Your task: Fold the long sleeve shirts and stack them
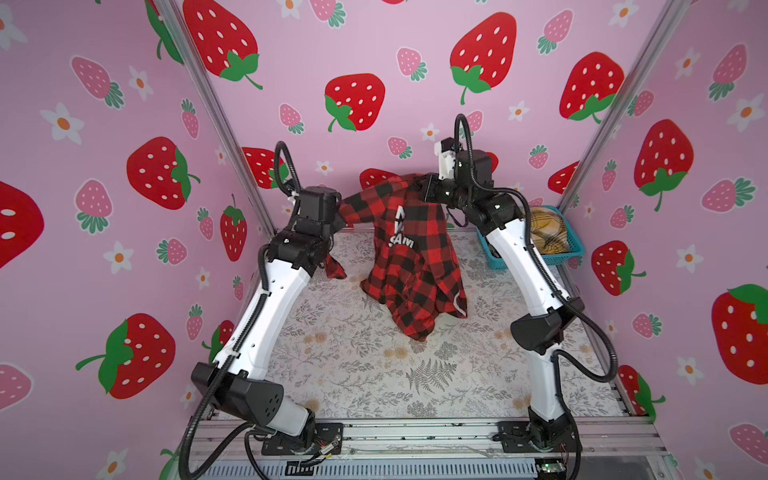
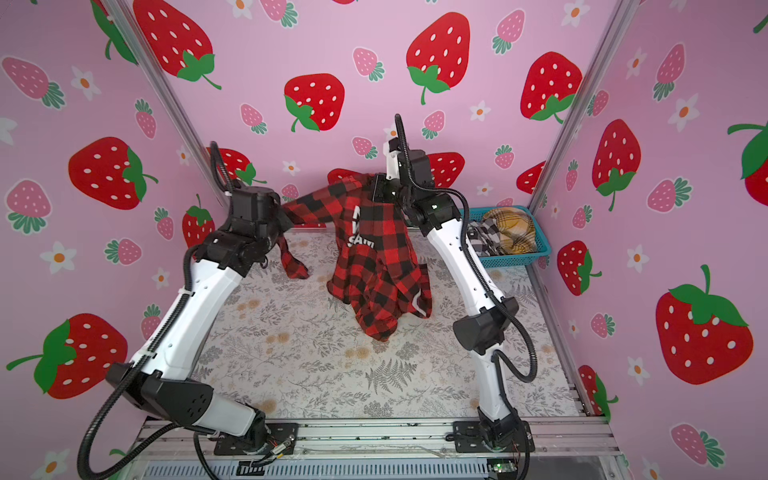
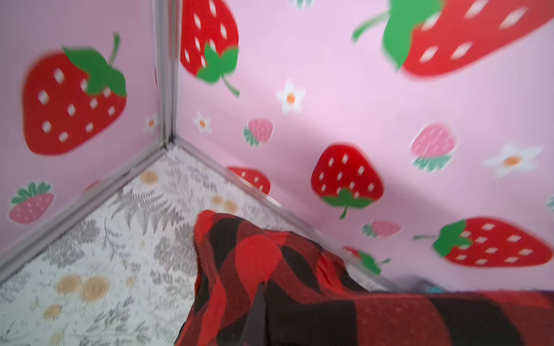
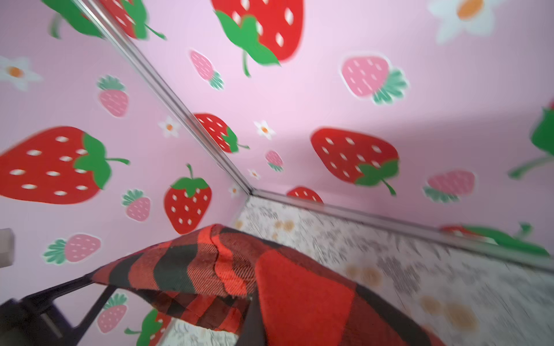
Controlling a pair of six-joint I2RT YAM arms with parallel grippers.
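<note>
The red-and-black check shirt (image 1: 415, 266) (image 2: 374, 270), one of the long sleeve shirts, hangs in the air at the back of the table, white letters showing. Its lower part rests crumpled on the floral table cover (image 1: 374, 374). My left gripper (image 1: 343, 216) (image 2: 286, 212) is shut on one upper end of it, with a sleeve drooping below. My right gripper (image 1: 419, 189) (image 2: 372, 189) is shut on the other upper end, higher up. Both wrist views show the check cloth (image 3: 284, 269) (image 4: 299, 293) pinched in the shut jaws, left gripper (image 3: 260, 287), right gripper (image 4: 253, 299).
A teal basket (image 1: 557, 257) (image 2: 515, 259) stands at the back right corner behind my right arm. In it lie a mustard-yellow plaid shirt (image 1: 544, 228) (image 2: 511, 228) and a black-and-white check shirt (image 2: 482, 241). Strawberry-print walls close in three sides.
</note>
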